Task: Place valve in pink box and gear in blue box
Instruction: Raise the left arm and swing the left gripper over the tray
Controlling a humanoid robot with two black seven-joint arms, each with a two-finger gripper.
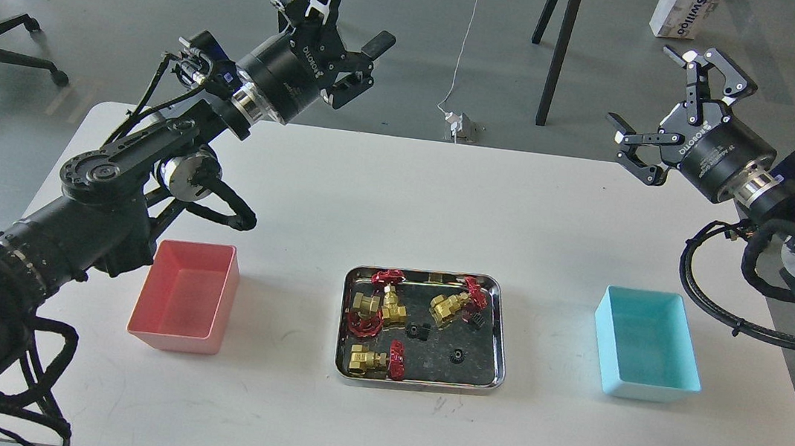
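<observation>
Centrally, on the counter, valves (372, 361) and gears (457, 356) crowd the steel tray (498, 354), apparently overlapping. Pink box (164, 337) and blue box (679, 375) flank it. Left gripper (361, 13) and right gripper (655, 95) hover spread, empty.

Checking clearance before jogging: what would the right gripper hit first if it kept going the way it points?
Probably nothing nearby: the open right gripper points up-left, beyond the table edge, toward open floor. Depth is unclear.

Both black two-finger grippers, the left (357, 5) and the right (663, 96), were raised at the far side, fingers spread wide.
</observation>
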